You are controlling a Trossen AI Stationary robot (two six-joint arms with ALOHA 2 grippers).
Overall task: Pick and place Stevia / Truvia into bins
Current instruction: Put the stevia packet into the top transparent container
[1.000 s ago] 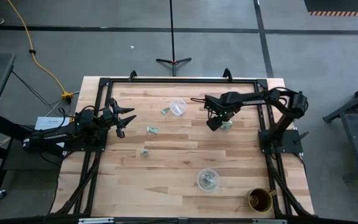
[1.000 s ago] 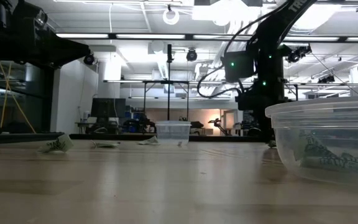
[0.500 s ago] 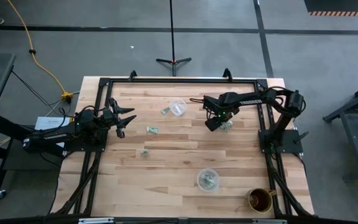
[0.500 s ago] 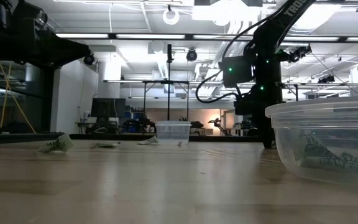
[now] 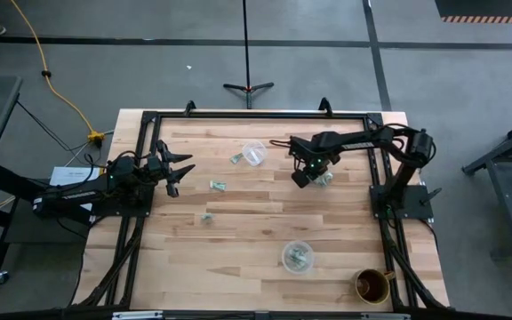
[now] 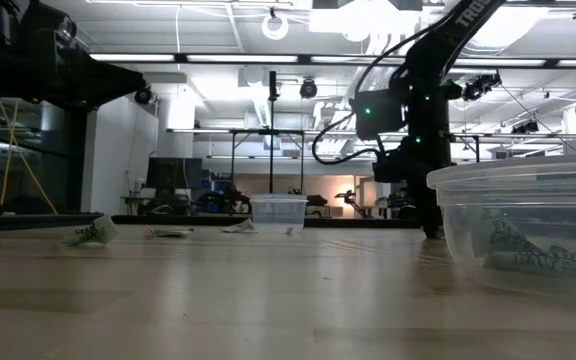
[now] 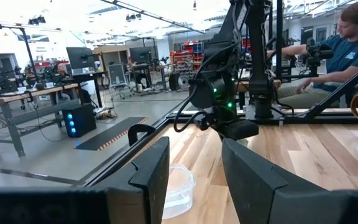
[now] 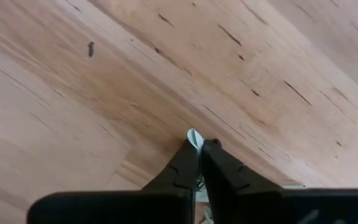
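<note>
Right wrist view: my right gripper [image 8: 199, 152] pinching white sachet [image 8: 194, 138] above table [image 8: 73, 93]; left gripper [image 5: 178, 169] wide, waiting.

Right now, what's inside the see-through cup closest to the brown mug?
The near clear cup holds green and white sachets lying on its bottom, at least two. They overlap, so an exact count, and anything lying under them, stays hidden.

Light source: ceiling strip lights [image 6: 218, 57] glare overhead, evenly bright.
Shadows: soft, short beside my arms.
Focus: the near clear cup [image 6: 523, 225] looms blurred; my right fingers [image 8: 185, 168] look sharp.
Backlight: my arms read as dark silhouettes.
</note>
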